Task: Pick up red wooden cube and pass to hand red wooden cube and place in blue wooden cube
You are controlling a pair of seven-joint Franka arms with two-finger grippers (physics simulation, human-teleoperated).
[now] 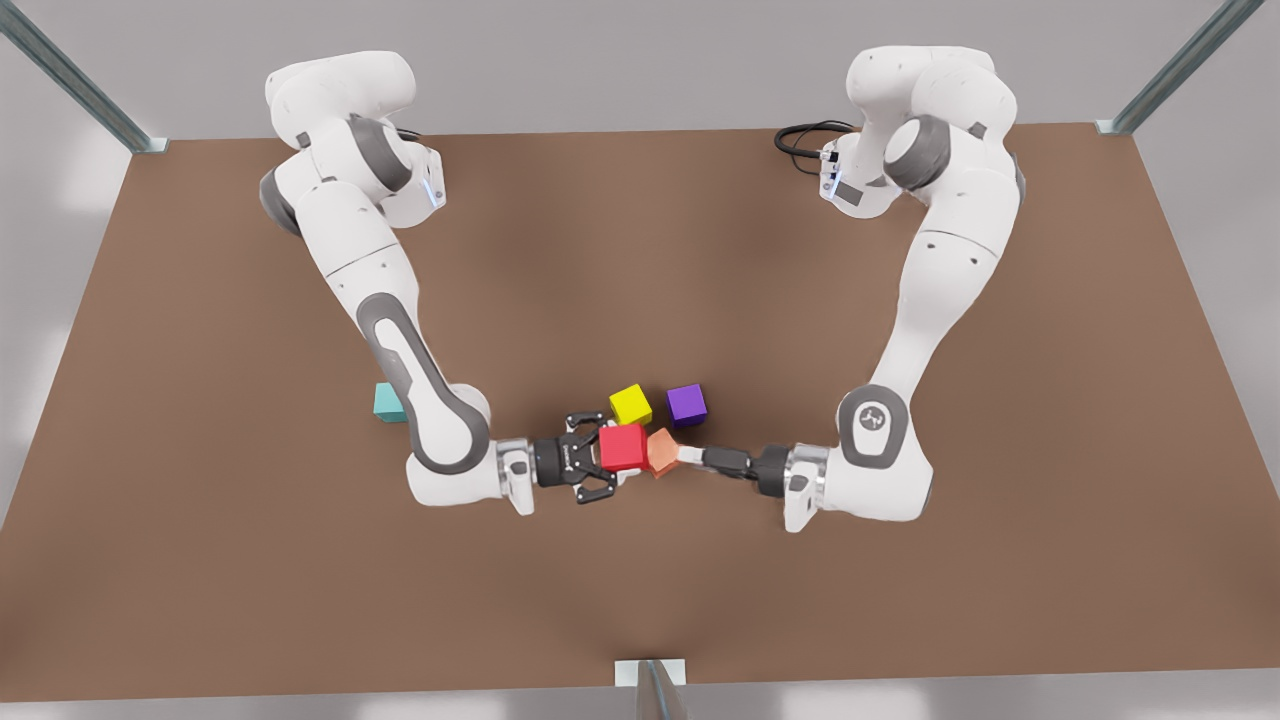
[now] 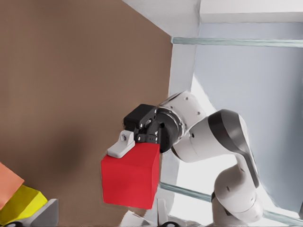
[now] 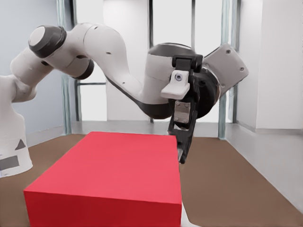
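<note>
Five cubes, one per colour; two arms. Right gripper (image 1: 608, 452) pinches red wooden cube (image 1: 624, 447) mid-table. Left gripper (image 1: 688, 455) is spread, just beside. Blue wooden cube (image 1: 386, 402) sits well apart. Brown table (image 1: 200, 550), grey walls.

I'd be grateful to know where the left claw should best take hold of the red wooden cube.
Grip the two flat faces the right claw leaves free on the red wooden cube, coming from the front view's right; the salmon cube by the left claw crowds that side.

Red wooden cube (image 1: 623, 447) aloft, blue wooden cube (image 1: 387, 403) tabled
</note>
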